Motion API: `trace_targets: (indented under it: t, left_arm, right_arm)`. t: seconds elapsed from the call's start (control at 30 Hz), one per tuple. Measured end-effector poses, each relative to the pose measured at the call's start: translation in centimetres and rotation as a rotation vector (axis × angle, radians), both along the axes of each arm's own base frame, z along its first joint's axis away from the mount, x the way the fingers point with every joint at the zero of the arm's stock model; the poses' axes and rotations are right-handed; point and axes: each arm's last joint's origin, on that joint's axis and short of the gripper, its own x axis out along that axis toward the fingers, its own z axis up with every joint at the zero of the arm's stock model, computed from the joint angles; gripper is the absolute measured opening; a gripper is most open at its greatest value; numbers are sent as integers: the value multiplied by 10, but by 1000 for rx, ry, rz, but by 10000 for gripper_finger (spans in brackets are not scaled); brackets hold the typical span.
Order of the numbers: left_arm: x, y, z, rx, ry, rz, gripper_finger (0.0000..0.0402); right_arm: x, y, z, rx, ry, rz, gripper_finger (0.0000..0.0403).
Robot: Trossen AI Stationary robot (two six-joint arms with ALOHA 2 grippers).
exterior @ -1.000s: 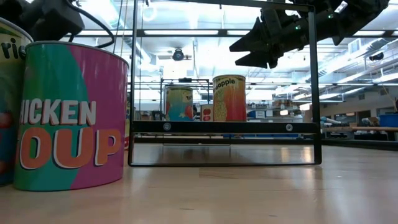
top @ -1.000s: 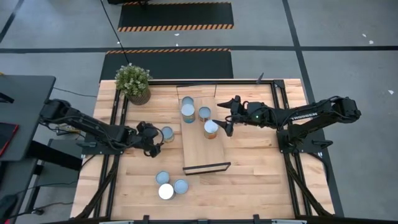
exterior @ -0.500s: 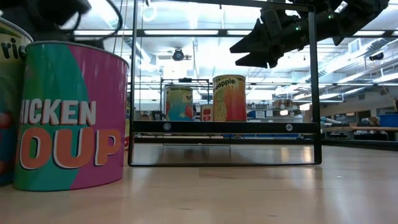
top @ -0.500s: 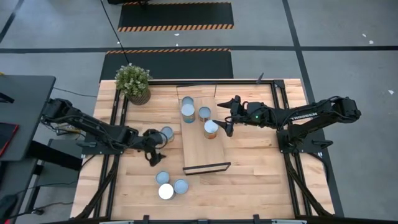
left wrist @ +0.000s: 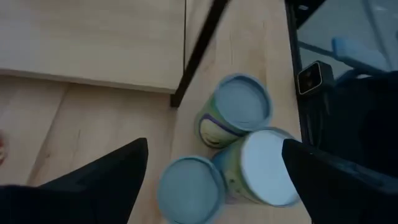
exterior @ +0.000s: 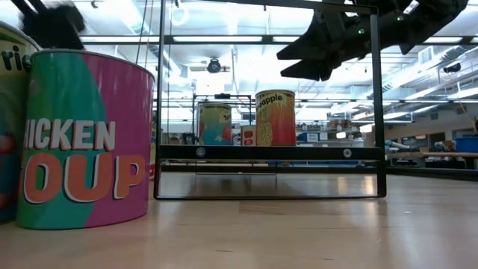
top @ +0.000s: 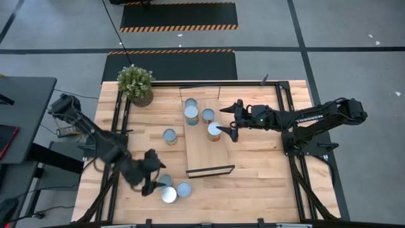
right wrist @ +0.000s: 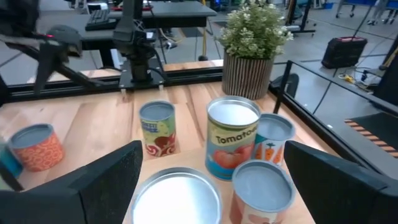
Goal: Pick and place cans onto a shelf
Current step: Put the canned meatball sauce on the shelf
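Note:
The shelf [top: 205, 152] is a pale board on a black frame in the middle of the table. Several cans stand on its far half, among them a Tomato can [right wrist: 232, 138] and a wide-topped can [top: 215, 131]. My right gripper [top: 226, 130] hovers open just right of that can, touching nothing. One can [top: 169, 136] stands alone on the table left of the shelf. Three cans [left wrist: 239, 115] stand bunched near the front edge. My left gripper [left wrist: 215, 146] hangs open above them, slanting down, clear of their tops.
A potted plant [top: 135, 84] stands at the table's far left corner. The shelf's black end frame [exterior: 377, 104] rises above the board. The Chicken Soup can [exterior: 82, 142] stands close before the low camera. Bare tabletop lies right of the shelf [top: 259, 164].
My left gripper has swung away from the lone can toward the table's near edge, rising and tipping farther down, and now hangs over the three bunched cans. It has stayed open. The lone can stands where it was.

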Motion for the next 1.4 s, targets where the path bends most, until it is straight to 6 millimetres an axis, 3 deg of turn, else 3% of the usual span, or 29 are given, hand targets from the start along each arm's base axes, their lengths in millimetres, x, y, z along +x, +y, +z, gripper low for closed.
trace_targets:
  t: [0.27, 0.57, 0.7, 0.93, 1.23, 1.4]
  left_arm:
    - [0, -66, 19, 125, 106, 59, 376]
    - [-1, -102, -10, 66, 253, 170, 376]
    - [-3, -107, -30, 103, 318, 223, 376]
    - [-9, -95, -52, 247, 486, 365, 376]
    - [-17, -82, -94, 227, 433, 396, 376]
    - [-17, -79, -105, 226, 364, 367, 376]
  right_arm:
    - [1, 7, 0, -36, 4, 18, 399]
    - [1, 7, 0, -72, 13, 27, 399]
    - [1, 7, 0, -95, 17, 32, 399]
    - [1, 7, 0, -120, 22, 38, 399]
    - [1, 8, 0, -116, 20, 71, 399]
    - [1, 8, 0, -112, 20, 70, 399]
